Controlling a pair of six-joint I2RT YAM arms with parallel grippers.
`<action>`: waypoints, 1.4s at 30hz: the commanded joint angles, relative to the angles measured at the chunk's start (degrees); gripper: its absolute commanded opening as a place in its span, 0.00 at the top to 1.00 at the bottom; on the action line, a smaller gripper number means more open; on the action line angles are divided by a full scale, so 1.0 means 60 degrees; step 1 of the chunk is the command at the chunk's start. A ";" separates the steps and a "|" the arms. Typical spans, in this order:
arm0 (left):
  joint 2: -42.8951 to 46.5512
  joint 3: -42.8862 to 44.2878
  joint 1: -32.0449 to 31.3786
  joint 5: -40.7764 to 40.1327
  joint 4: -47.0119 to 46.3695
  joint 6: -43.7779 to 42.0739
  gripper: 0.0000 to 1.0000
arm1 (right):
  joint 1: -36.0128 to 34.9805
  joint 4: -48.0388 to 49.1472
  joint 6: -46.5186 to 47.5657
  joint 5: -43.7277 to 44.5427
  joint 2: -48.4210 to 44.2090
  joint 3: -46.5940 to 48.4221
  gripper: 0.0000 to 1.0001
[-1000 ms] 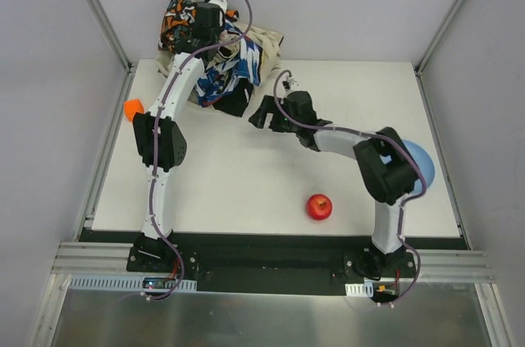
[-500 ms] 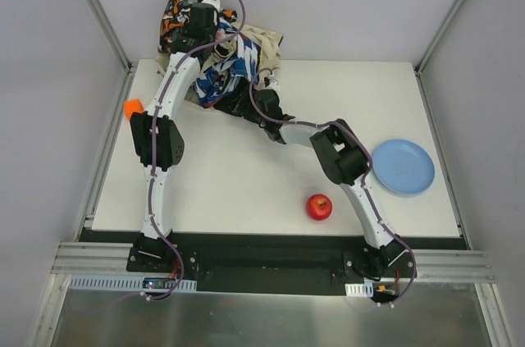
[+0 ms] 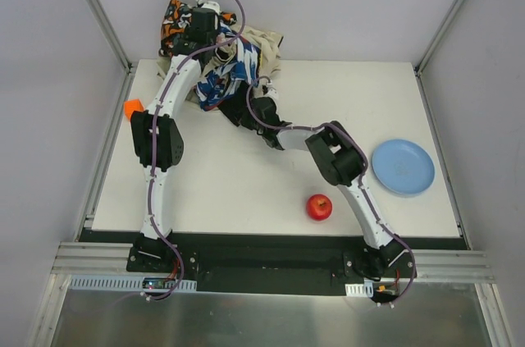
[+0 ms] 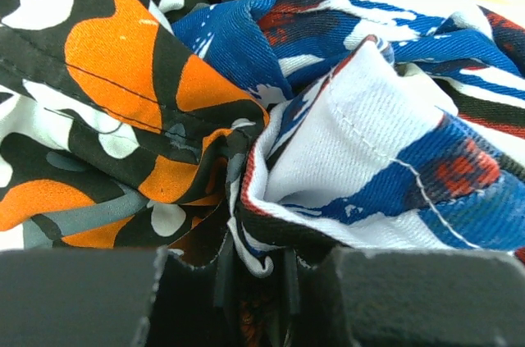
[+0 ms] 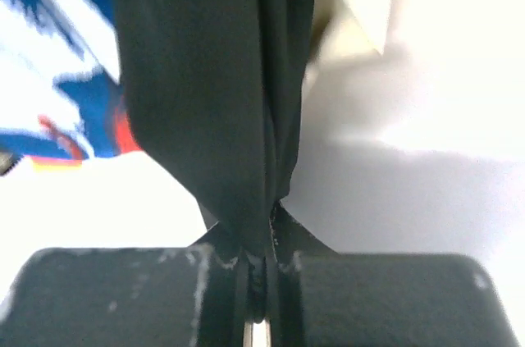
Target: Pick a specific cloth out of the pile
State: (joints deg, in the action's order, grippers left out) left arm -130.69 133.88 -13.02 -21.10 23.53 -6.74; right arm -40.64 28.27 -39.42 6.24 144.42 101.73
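Change: my right gripper (image 5: 261, 236), clear of it a second ago, now pinches the plain black soft cloth (image 5: 209, 76).
Place: near side of heaped cloth pile (image 3: 215, 68), far-left corner of worktop (image 3: 246, 191).
Left gripper (image 4: 254, 281): clamps blue-white striped cloth (image 4: 369, 125).
Next: pull free.

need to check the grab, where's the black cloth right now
Top view: the black cloth lies far-left on the table, at the near edge of the pile, just below the blue-white striped cloth, pinched in the right gripper.

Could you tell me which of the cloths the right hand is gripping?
The plain black cloth, the only unpatterned dark one, pinched in the right hand.
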 commanded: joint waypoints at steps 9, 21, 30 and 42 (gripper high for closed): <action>0.0176 -0.1161 0.0338 -0.1653 -0.1183 0.1095 1.00 | -0.0169 0.0198 0.3916 -0.2606 -0.7614 -0.4693 0.99; 0.0117 -0.1894 0.0338 -0.1845 -0.0363 0.1725 1.00 | -0.0155 -0.2952 0.6816 -0.3150 -1.2040 -0.3964 0.99; -0.0410 -0.1690 0.0324 -0.2107 0.0209 0.1505 1.00 | -0.0140 -0.5852 0.8487 -0.1921 -1.3917 -0.2162 0.99; -0.0674 -0.1440 0.0338 -0.2284 0.0634 0.1475 1.00 | -0.0111 -0.6734 1.1035 0.2107 -1.5061 -0.0667 1.00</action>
State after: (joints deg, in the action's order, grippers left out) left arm -131.92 124.84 -12.71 -30.37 21.98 1.06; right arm -41.21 -14.59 18.83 8.91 55.22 94.19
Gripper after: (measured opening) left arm 0.133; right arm 0.013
